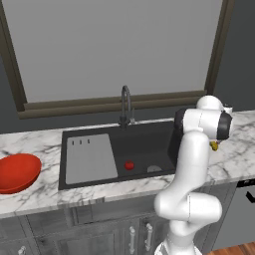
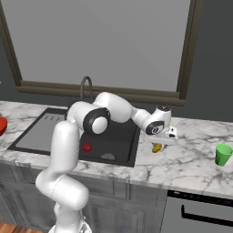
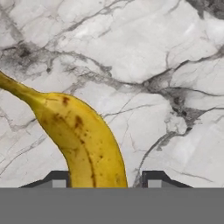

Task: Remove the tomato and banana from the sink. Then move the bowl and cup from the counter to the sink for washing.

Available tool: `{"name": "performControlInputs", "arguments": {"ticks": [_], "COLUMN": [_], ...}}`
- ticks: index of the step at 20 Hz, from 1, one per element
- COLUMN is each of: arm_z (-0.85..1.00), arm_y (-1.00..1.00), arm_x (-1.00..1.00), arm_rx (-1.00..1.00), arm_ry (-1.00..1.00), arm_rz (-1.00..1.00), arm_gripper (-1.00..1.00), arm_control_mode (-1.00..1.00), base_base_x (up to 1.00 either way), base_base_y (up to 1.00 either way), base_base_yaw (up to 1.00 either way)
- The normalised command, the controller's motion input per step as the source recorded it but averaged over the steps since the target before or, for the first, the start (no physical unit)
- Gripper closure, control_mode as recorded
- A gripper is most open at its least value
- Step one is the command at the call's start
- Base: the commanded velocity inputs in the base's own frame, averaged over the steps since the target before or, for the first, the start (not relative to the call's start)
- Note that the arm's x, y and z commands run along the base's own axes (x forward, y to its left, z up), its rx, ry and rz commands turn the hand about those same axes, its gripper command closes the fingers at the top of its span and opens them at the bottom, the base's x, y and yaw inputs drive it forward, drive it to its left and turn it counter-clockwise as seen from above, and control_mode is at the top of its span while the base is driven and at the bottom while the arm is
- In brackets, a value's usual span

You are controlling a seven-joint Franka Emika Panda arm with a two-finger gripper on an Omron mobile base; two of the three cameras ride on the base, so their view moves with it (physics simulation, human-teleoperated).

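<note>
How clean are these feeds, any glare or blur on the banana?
Hand view: banana sharp, evenly lit, speckles legible, no glare. Right base view: banana small, shaded under the pincer. Left base view: tomato crisp against the dark sink.

Base views flanking sink [image 1: 142,144]; hand close above counter [image 3: 144,52]

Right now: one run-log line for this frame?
banana: on counter, between gripper tips | tomato: in sink | bowl, cup: on counter

Banana [image 3: 85,140] (brown-speckled) lies on marble counter [image 3: 166,52] between pincer [image 3: 105,180] tips
</note>
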Motion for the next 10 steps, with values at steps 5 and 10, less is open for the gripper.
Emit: {"name": "performControlInputs", "arguments": {"ticks": [5,10], "arm_z": [-0.08,-0.03], "arm_y": [0.00,-0.01], "arm_x": [-0.02,-0.09], "arm_rx": [0.00,0.00], "arm_ry": [0.00,-0.03], "arm_rz": [-0.06,-0.03], "arm_gripper": [-1.00,-1.00], "arm_control_mode": [-1.00,-1.00], "base_base_x": [0.00,0.00], "base_base_y": [0.00,0.00], "base_base_yaw": [0.00,0.00]}}
